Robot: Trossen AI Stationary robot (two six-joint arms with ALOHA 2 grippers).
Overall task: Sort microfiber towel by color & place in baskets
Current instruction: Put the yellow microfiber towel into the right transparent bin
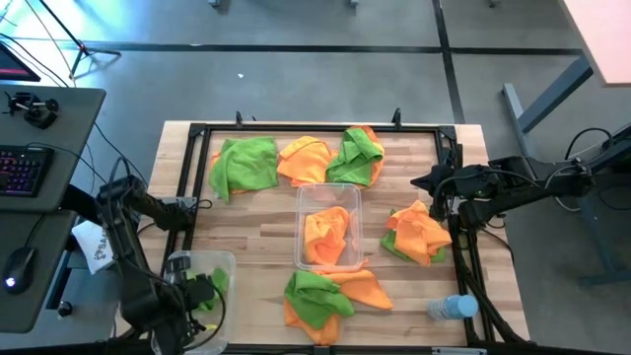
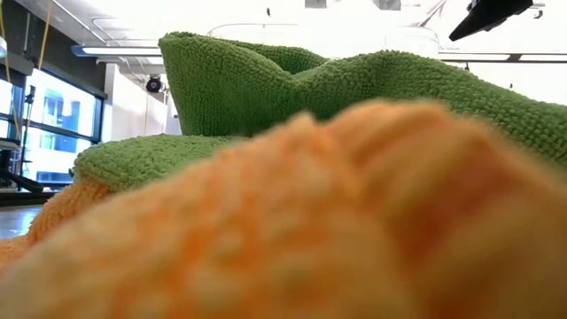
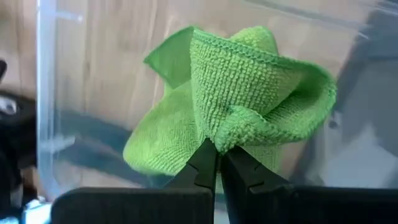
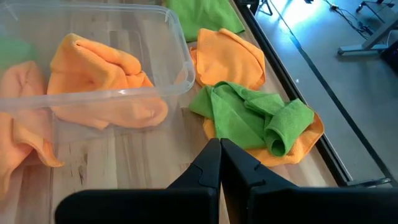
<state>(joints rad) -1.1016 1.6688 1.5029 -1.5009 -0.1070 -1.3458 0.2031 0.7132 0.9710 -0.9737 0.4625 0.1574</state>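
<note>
left gripper (image 3: 217, 163) pinched on a green towel (image 3: 249, 99) over the near-left bin (image 1: 225, 264) (the wrist view shows the pinch, the overhead only a green scrap). right gripper (image 4: 219, 163) closed, empty, right of the centre bin (image 1: 329, 189) holding orange towels (image 1: 327, 235). low view blocked by towels.

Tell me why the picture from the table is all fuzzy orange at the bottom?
In the low view, an orange towel lies right against the camera, too close to focus; the green towel behind it looks sharper, and the bright ceiling lights wash out the room beyond.
</note>
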